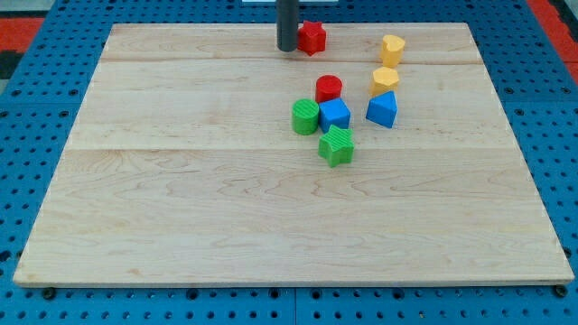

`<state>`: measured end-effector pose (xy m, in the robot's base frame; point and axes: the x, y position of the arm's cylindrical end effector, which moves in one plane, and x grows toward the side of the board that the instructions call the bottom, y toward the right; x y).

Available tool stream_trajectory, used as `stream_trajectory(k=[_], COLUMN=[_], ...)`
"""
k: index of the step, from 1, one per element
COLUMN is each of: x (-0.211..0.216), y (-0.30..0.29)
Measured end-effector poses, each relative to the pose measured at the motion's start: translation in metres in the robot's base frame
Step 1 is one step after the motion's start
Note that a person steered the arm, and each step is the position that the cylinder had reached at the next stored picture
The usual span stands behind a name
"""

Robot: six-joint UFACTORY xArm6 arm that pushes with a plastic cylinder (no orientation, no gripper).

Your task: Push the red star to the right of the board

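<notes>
The red star (312, 37) lies near the view's top edge of the wooden board (181, 208), about the middle of its width. My tip (286, 49) stands right at the star's left side, touching or nearly touching it. The dark rod rises out of the view's top.
A red cylinder (329, 88), a green cylinder (305, 117), a blue cube (335, 115) and a green star (337, 145) cluster below the red star. To their right lie a blue block (382, 109) and two yellow blocks (385, 81) (392, 48). Blue perforated table (36, 135) surrounds the board.
</notes>
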<state>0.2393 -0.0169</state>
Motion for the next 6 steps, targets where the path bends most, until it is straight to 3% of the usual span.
stream_trajectory(k=[1, 2, 3, 6], x=[-0.016, -0.022, -0.022, -0.002], y=[-0.010, 0.054, 0.078, 0.065])
